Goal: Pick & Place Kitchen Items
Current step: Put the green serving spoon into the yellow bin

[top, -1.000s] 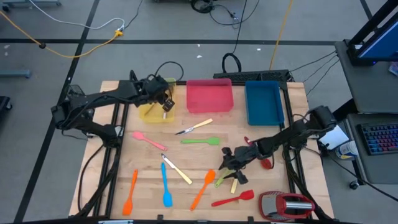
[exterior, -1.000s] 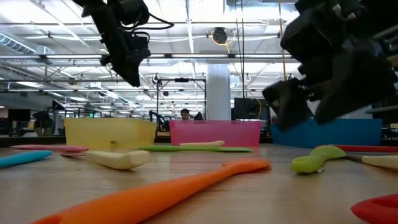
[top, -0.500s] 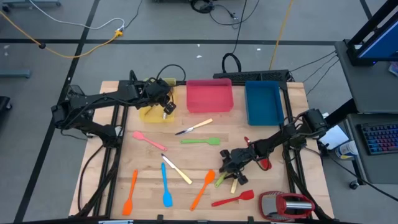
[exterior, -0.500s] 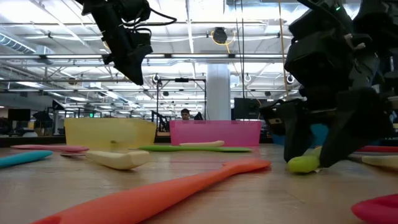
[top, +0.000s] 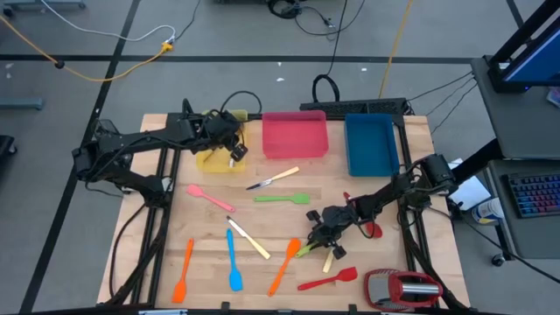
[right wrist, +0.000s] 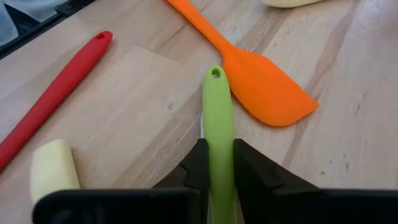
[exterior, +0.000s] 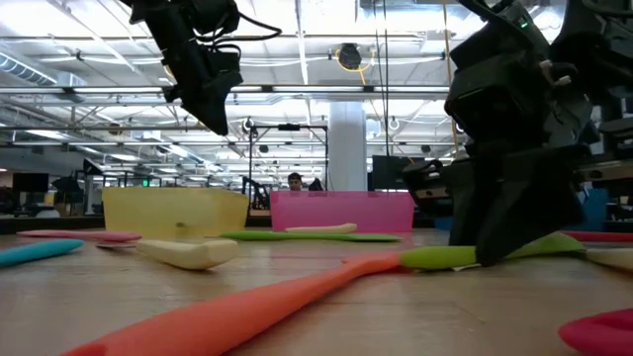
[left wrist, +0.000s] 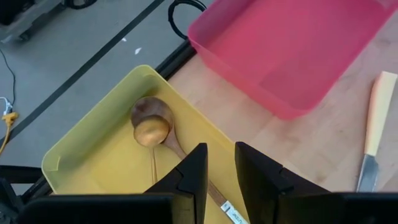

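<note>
right gripper (top: pixel 317 242) is down on the table (top: pixel 210 262), just right of the orange spatula (top: pixel 285 265), with both fingers clamped on the handle of a lime-green utensil (right wrist: pixel 218 106). in the right wrist view the green handle runs straight out between the fingers, its holed end just beside the orange spatula's blade. half a second earlier the fingers straddled this utensil with a gap on each side; one second earlier the gripper hung above it, jaws wide. in the low view the green utensil (exterior: pixel 450 256) now lies stretched out flat toward the orange spatula, where before only a curled end showed.

left gripper (top: pixel 233 146) hangs over the yellow tray (top: pixel 210 160), well left of the orange spatula and farther back, position unchanged from the earlier frames. its fingers (left wrist: pixel 193 174) stand partly apart and hold nothing; below them a wooden spoon (left wrist: pixel 151 127) lies in the yellow tray (left wrist: pixel 93 155).

other items unmoved: red spatula (top: pixel 328 279) just right of the orange spatula, cream-handled knife (top: pixel 251 241) just left of it, blue spatula (top: pixel 233 261) farther left, second orange spatula (top: pixel 184 271) beyond that. pink tray (top: pixel 296 136) sits behind, beside the yellow tray.
</note>
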{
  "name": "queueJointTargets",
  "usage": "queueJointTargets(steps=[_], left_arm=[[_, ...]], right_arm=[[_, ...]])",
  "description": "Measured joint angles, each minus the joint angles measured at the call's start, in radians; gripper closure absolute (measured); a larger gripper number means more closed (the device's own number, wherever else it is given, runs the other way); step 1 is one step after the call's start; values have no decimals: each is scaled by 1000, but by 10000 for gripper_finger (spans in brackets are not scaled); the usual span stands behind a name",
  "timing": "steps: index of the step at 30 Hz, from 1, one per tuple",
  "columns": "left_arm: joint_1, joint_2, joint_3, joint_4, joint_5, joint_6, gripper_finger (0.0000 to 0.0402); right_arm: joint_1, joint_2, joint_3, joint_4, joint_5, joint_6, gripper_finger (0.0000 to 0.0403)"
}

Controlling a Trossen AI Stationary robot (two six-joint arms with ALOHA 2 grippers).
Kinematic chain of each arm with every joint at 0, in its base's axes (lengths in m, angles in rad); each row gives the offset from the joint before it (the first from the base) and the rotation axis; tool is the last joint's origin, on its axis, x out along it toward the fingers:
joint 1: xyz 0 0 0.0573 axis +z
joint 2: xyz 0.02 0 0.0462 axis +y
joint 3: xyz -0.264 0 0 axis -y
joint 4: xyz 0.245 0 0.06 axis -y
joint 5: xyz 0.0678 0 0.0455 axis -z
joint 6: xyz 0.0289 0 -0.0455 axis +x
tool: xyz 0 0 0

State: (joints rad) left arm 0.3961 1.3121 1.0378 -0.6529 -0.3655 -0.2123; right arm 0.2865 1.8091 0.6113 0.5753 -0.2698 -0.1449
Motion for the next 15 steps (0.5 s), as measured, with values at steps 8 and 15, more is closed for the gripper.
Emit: queueJointTargets(steps=[8,15], left_arm=[[-45,0,0,2,2,2,314],[-143,0,-2,53,29,171,314]], right_arm=[[-1,-104,-5,-13,12,-7,359],[-35,-244,-3,-4,84,-45,356]])
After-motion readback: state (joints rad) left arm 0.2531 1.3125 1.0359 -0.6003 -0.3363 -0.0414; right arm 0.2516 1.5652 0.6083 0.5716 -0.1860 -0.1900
